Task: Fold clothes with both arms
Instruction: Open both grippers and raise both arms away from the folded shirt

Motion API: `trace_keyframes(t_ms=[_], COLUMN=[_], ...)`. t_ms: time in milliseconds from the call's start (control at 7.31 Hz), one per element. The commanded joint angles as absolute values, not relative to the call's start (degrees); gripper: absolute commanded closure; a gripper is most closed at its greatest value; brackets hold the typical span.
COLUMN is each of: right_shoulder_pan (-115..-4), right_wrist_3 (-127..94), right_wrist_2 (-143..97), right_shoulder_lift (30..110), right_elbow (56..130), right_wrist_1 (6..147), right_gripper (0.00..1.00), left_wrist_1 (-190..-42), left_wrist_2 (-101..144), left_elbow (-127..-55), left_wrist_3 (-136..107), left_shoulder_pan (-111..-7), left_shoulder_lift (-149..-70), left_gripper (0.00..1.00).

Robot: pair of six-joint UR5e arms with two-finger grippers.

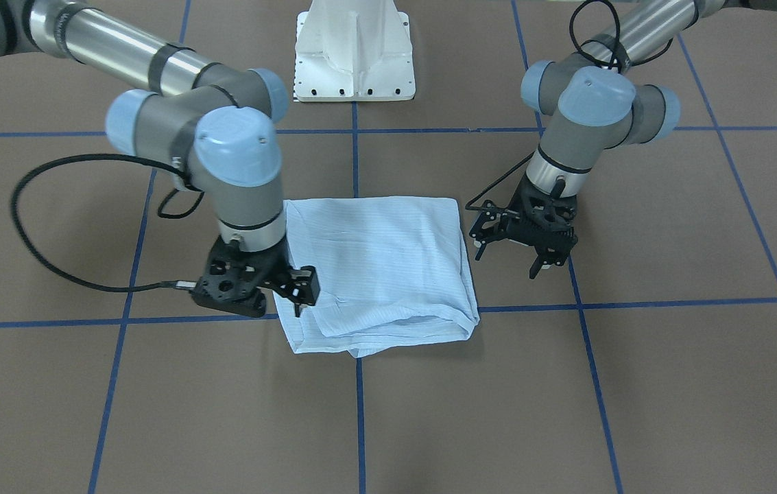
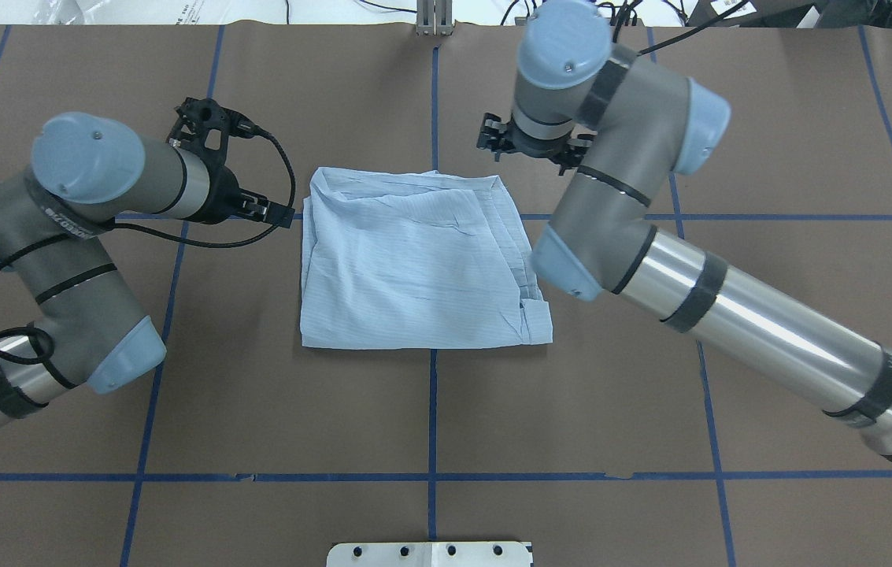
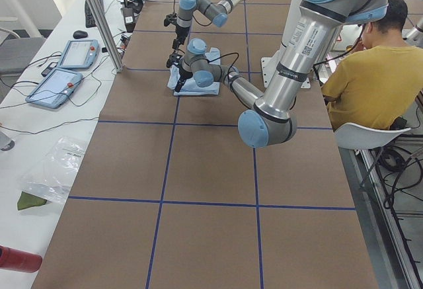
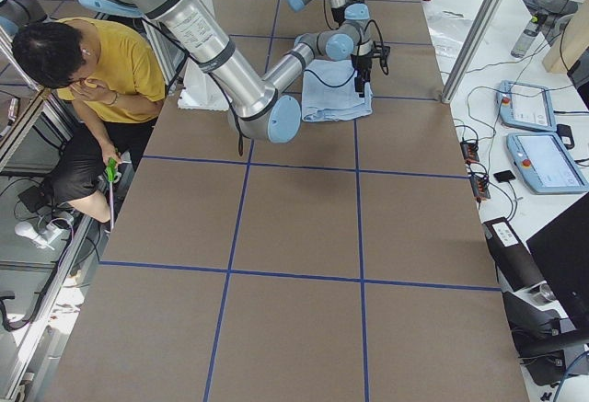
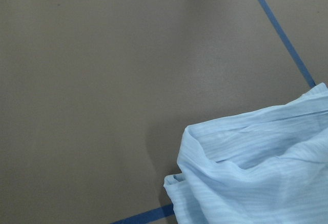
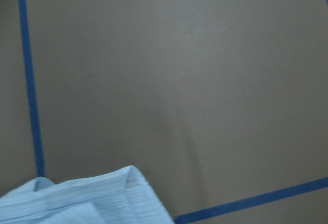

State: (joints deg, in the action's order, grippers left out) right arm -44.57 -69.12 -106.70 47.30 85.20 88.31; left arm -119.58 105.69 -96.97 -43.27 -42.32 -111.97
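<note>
Shirt (image 1: 381, 267) lies folded into a rough rectangle at the middle of the table (image 1: 669, 384), flat between my two grippers. My left gripper (image 1: 506, 264) hangs just beside its left edge, toward the far corner, fingers spread and clear of the cloth. My right gripper (image 1: 285, 296) sits at the far right corner, fingers parted too, grasping nothing. Neither tip touches the cloth.
</note>
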Motion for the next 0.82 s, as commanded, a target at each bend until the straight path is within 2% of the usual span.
trace_keyframes(t_ms=[0, 411, 684], right_shoulder_pan=[-53.7, -69.0, -77.5], right_wrist_3=[-52.3, -22.9, -7.9], right_wrist_2=[-114.5, -122.4, -124.0], right_shoulder_lift=[57.6, 70.0, 78.2], right_elbow=[91.9, 91.8, 91.5], right_wrist_1=[89.6, 89.6, 89.2], right_gripper=[0.00, 0.00, 0.00], left_wrist_1=[-119.8, -119.6, -119.3], left_wrist_2=[109.0, 121.7, 125.8], left_elbow=[-103.1, -105.2, -104.9], left_wrist_3=[-34.2, -10.2, -6.9], left_shoulder_pan=[-46.4, -62.7, -70.4], left_shoulder_lift=[-103.9, -92.9, -88.3], left_gripper=[0.00, 0.00, 0.00])
